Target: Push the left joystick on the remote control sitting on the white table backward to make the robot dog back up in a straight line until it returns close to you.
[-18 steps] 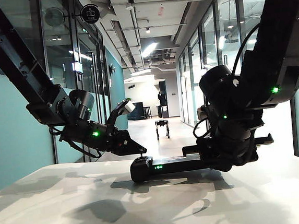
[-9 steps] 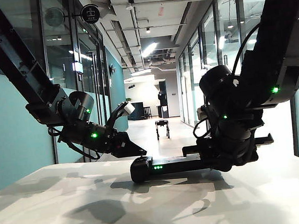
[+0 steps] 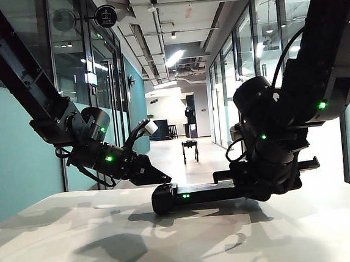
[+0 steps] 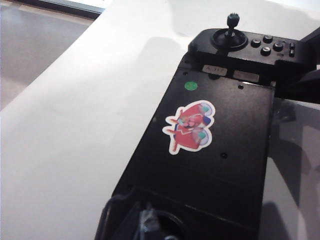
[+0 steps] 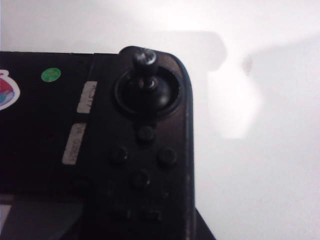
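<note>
The black remote control [image 3: 199, 195] lies flat on the white table [image 3: 80, 237]. My left gripper [image 3: 164, 178] slants down from the left, its fingers drawn together into one wedge. Its tip rests on the left joystick [image 3: 166, 182] at the handset's left end. In the left wrist view that stick sits at the near edge, and the right-hand stick [image 4: 232, 21] stands upright at the far end. My right gripper [image 3: 268, 184] clamps the handset's right end, hiding it in the exterior view. The robot dog [image 3: 190, 149] stands small, far down the corridor.
A red sticker [image 4: 190, 126] and a green dot [image 4: 190, 85] mark the handset's top. Round buttons [image 5: 145, 155] sit beside the right-hand stick [image 5: 145, 57]. Glass walls [image 3: 86, 102] line the corridor beyond the table's far edge.
My left wrist has rolled slightly and its tip has settled lower onto the left joystick, whose knob no longer shows clearly. The right arm and the robot dog look unmoved.
</note>
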